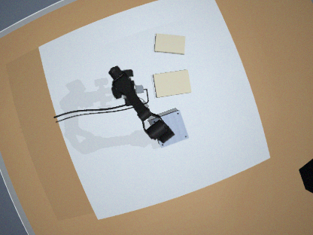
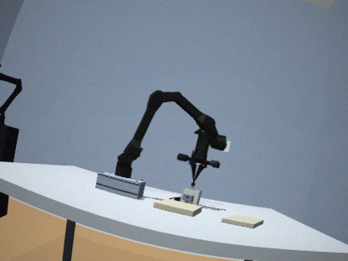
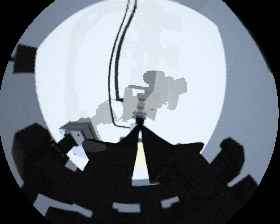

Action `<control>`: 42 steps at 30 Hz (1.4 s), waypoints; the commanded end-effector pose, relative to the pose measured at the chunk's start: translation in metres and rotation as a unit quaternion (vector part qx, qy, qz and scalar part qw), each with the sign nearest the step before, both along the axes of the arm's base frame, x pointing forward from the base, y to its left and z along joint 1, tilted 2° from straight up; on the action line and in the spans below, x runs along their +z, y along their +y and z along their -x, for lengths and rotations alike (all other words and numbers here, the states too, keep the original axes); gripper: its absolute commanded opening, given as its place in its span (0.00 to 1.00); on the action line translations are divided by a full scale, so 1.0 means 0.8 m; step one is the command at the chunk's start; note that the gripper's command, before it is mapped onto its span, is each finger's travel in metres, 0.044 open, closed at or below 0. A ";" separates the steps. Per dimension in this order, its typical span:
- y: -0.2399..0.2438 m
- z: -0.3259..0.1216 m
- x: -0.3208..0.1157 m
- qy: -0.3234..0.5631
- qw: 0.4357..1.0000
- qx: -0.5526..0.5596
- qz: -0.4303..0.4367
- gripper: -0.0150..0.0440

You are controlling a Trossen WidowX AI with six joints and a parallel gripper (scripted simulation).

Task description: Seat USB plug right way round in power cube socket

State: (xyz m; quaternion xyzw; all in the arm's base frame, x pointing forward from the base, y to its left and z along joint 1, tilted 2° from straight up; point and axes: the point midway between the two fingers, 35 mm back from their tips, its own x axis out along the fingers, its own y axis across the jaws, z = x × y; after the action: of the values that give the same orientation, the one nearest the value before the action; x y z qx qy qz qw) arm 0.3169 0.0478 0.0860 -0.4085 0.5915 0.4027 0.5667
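Gripped the dark USB plug (image 2: 192, 186) (image 3: 139, 115) between the tips of the gripper (image 1: 124, 85) (image 2: 192, 184) (image 3: 140, 127), nearly closed, with only a narrow gap taken up by the plug. Pointed downward over the power cube (image 2: 191, 194) (image 3: 131, 105), with the plug at the cube's top socket. Could not tell from these views how deep the plug sat or which way round it faced. Reached there in a high arch of the black arm (image 1: 139, 105) (image 2: 144, 124), hiding most of the cube from above.

Saw a small grey block (image 1: 140, 89) (image 2: 187, 198) (image 3: 133, 127) against one side of the cube, with a thin cable (image 1: 90, 113) (image 3: 110, 75) bending round from it. Traced a thicker cable (image 1: 90, 109) (image 3: 118, 65) alongside, over the white desk (image 1: 211, 134) (image 2: 42, 178) (image 3: 200, 75).

Found the larger cream slab (image 1: 172, 83) (image 2: 177, 207) lying flat near the cube, between the ridged grey-blue box (image 1: 177, 128) (image 2: 120, 185) (image 3: 80, 131) and the smaller cream slab (image 1: 170, 44) (image 2: 243, 221). Noted both slabs apart from each other, and the box near the arm's foot. Counted the cube, box and both slabs all on the desk.
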 end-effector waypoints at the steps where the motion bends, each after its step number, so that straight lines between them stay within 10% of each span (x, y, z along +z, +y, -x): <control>1: -0.001 0.000 -0.001 0.000 1.000 -0.003 0.002 0.25; 42: 0.000 0.000 -0.007 0.000 1.000 -0.003 0.002 0.25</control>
State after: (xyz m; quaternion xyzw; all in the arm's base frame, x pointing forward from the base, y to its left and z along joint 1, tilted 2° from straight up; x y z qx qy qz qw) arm 0.3169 0.0479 0.0809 -0.4085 0.5915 0.4027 0.5666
